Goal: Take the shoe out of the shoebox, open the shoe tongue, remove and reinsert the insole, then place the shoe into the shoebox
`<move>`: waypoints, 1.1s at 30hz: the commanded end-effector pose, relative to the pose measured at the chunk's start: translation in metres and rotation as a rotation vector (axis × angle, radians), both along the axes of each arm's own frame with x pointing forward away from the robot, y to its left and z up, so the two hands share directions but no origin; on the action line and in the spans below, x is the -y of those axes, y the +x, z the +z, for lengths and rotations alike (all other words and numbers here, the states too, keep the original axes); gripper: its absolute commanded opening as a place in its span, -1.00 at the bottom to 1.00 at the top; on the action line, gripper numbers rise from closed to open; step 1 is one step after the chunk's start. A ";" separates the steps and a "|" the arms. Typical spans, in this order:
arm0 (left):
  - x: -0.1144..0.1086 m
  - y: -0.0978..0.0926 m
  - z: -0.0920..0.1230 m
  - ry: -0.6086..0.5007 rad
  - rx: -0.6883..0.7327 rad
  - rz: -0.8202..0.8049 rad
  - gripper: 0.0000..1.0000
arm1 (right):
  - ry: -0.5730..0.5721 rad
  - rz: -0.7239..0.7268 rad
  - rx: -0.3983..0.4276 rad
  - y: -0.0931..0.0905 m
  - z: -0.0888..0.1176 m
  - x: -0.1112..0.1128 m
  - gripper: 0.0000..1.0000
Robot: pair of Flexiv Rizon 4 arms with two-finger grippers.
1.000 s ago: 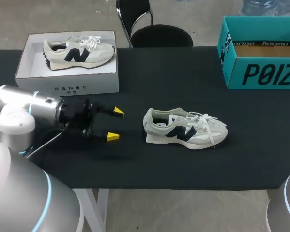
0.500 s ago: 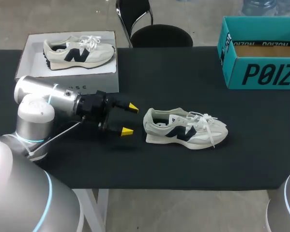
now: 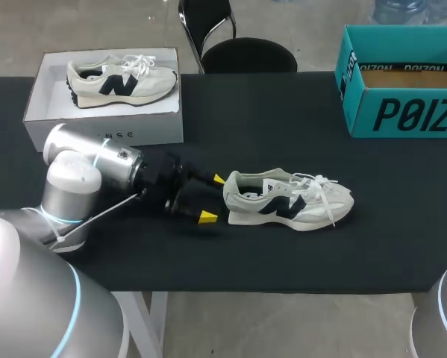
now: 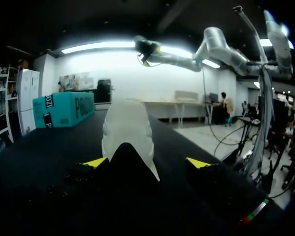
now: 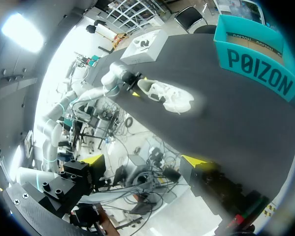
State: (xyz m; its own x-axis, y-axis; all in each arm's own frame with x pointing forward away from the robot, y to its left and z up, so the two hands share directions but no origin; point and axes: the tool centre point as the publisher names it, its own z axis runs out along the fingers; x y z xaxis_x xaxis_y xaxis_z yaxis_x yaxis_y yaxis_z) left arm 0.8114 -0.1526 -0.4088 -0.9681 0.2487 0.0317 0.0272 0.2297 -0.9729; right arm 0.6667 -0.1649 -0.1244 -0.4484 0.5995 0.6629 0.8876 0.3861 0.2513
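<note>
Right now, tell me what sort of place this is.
Likely a robotics lab test bench: a black table, my left gripper open at the heel of a loose sneaker, and a white shoebox holding another sneaker.

Head view's evenly lit, soft shadows on the counter. Left wrist's dim under glaring ceiling strips; right wrist's partly blown out.

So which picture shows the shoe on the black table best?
The head view: the whole shoe shows there, heel to toe, laces too. The left wrist view shows only its heel end, close up, right in front of the open left fingers. The right wrist view shows it whole too, but tiny and far off.
</note>
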 end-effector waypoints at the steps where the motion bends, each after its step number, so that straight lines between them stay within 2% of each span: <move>1: 0.000 -0.003 -0.004 0.002 0.012 0.038 1.00 | -0.002 0.000 0.000 0.000 -0.001 0.000 1.00; 9: 0.002 0.007 0.005 -0.014 0.061 0.170 1.00 | -0.002 0.000 0.000 0.000 -0.001 0.000 1.00; 15: 0.014 -0.005 0.005 -0.011 0.076 0.162 1.00 | -0.002 0.000 0.000 0.000 -0.001 0.000 1.00; 18: 0.017 -0.005 -0.002 0.000 0.082 0.156 1.00 | -0.002 0.000 0.000 0.000 -0.001 0.000 1.00; 33: 0.018 0.016 -0.011 0.000 0.109 0.208 1.00 | -0.002 0.000 0.000 0.000 -0.001 0.000 1.00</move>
